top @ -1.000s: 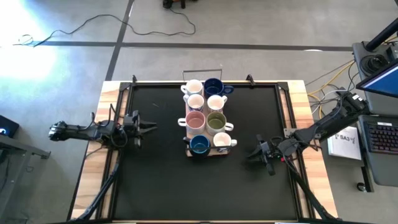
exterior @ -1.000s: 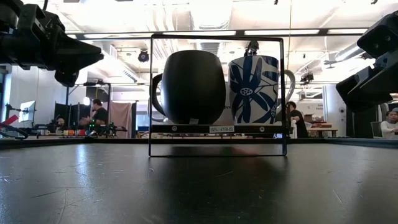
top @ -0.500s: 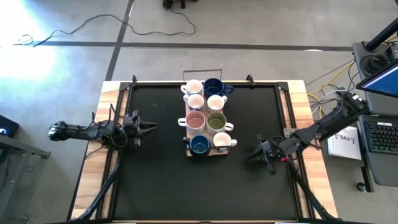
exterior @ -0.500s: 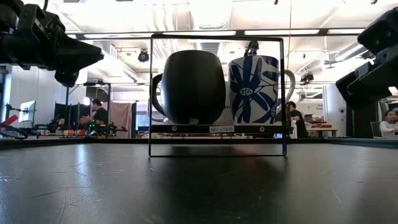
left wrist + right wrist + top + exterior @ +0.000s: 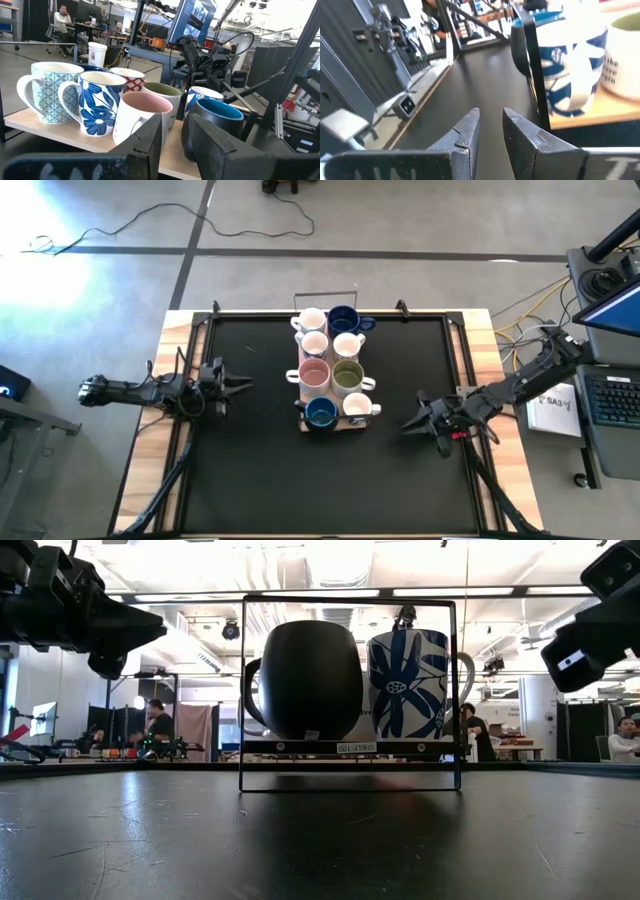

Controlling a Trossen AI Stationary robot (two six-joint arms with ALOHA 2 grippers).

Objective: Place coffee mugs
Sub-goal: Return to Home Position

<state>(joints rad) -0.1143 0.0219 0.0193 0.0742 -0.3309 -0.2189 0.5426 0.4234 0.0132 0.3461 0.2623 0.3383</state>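
Note:
Several coffee mugs stand upright in two rows on a wooden tray with a black wire frame, in the middle of the black mat. Among them are a pink-lined mug, an olive one and a dark blue one. My left gripper hovers level to the left of the tray. Its fingers stand a little apart, with nothing between them. My right gripper hovers to the right of the tray's near end, a narrow gap between its fingers, also empty.
Black rails run along the mat's sides on the wooden table. A monitor, a keyboard and a white sign sit beyond the right edge. Open mat lies in front of the tray. People and desks show in the room behind.
My right gripper has risen a little and tipped, staying to the right of the tray. The mugs stand as before.

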